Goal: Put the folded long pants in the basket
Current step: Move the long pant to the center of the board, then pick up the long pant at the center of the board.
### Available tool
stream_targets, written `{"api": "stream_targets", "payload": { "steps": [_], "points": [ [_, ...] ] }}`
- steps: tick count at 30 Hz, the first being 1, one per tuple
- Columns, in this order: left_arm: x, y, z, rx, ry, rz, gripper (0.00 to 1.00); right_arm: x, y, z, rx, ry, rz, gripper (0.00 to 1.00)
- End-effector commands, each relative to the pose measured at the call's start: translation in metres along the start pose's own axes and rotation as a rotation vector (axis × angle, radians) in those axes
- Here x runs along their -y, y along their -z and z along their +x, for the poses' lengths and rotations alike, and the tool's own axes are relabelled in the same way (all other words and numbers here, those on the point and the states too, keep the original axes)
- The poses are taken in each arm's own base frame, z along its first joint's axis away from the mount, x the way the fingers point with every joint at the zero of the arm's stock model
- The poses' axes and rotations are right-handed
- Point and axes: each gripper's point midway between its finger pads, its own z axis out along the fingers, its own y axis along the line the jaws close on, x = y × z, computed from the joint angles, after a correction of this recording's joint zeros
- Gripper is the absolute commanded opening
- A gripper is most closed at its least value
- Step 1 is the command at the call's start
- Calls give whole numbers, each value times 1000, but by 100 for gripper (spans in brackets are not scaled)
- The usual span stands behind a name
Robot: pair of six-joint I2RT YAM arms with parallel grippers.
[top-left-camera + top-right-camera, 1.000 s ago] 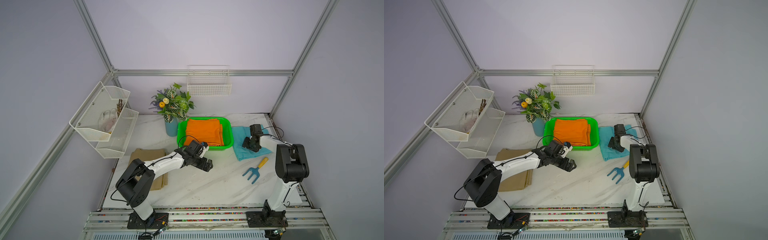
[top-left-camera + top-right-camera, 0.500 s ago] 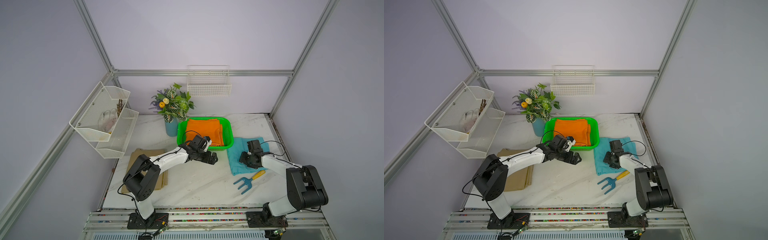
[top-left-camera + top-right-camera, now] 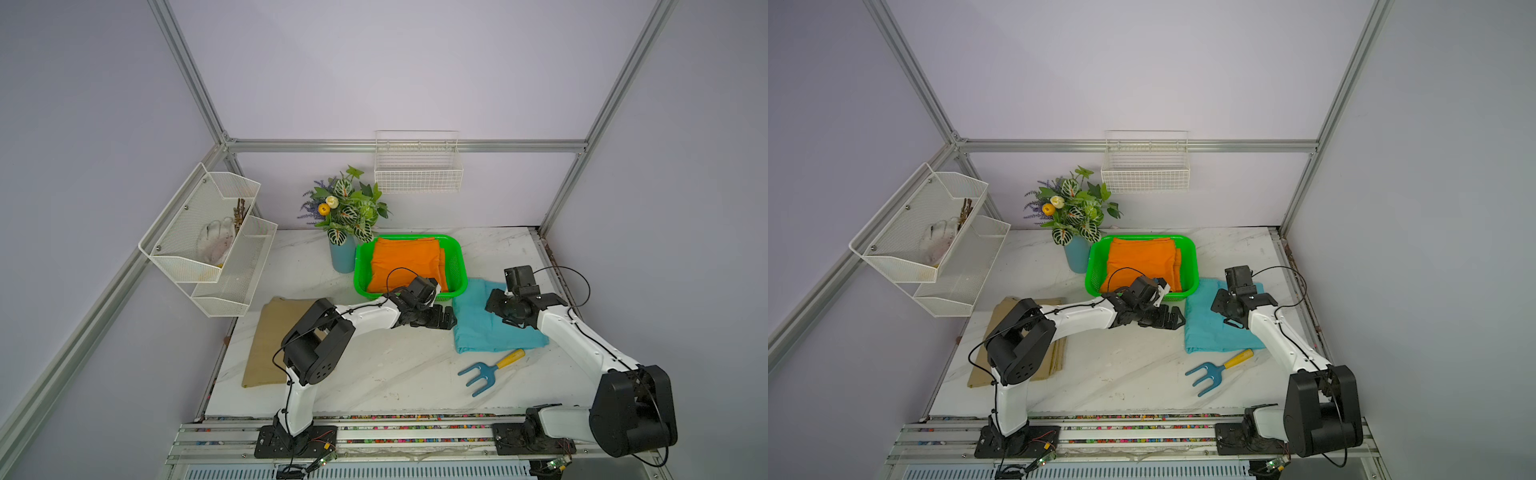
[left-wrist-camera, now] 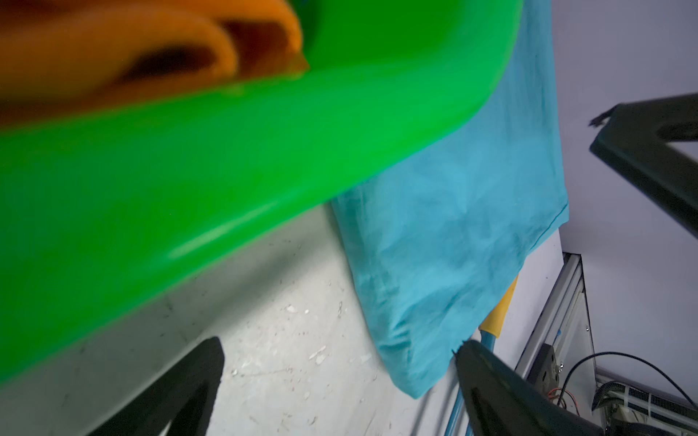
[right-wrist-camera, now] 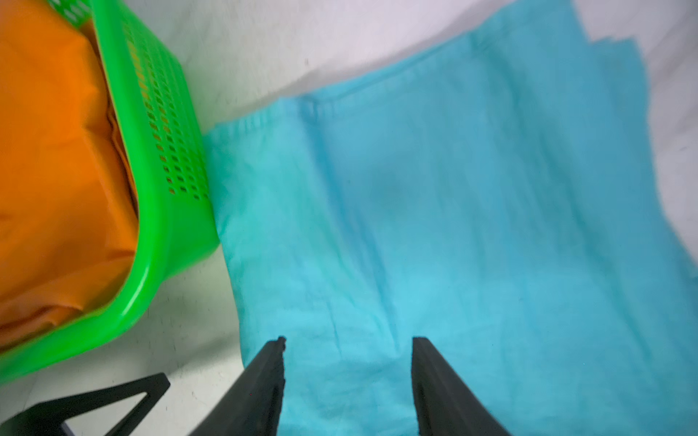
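Orange pants (image 3: 405, 264) lie in green basket (image 3: 458, 266). Lt-blue pants (image 3: 478, 332) just R of basket, tan pants (image 3: 270, 345) well L. L gripper (image 3: 444, 319) at basket front, fingers wide apart, empty. R gripper (image 5: 347, 339) over lt-blue pants, fingers apart.

Both top views are bright and evenly lit by soft light, so the left arm (image 3: 365, 318) casts only a faint, soft-edged shadow on the marble counter (image 3: 374, 374), and the wide lens makes the frame posts (image 3: 187, 70) splay outward toward the edges. In the left wrist view the green basket (image 4: 226, 151) and the orange pants (image 4: 113, 49) sit too close and are out of focus, a pale highlight streaking the basket wall, while the light blue pants (image 4: 453, 226) look sharper. The right wrist view is bright but slightly smeared throughout, the right gripper (image 5: 347, 341) a featureless black shape.
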Motion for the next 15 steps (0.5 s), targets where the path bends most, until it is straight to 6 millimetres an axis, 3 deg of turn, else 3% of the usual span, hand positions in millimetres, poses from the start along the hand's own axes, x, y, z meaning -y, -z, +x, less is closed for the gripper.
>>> {"api": "stream_targets", "payload": {
  "steps": [1,3,8,9,15],
  "points": [
    [12,-11,-25,93,-7,35,99,36,0,-9,-13,14,104,59],
    [13,-17,-28,112,-5,37,99,54,-4,-18,-12,-18,128,64],
    [12,-40,-27,93,28,36,98,92,-16,-32,-23,-93,150,64],
    [12,-43,-28,88,33,34,98,100,-17,-35,-19,-126,151,69],
    [18,-64,-25,48,34,30,96,129,-25,-53,31,-223,76,72]
  ]
}}
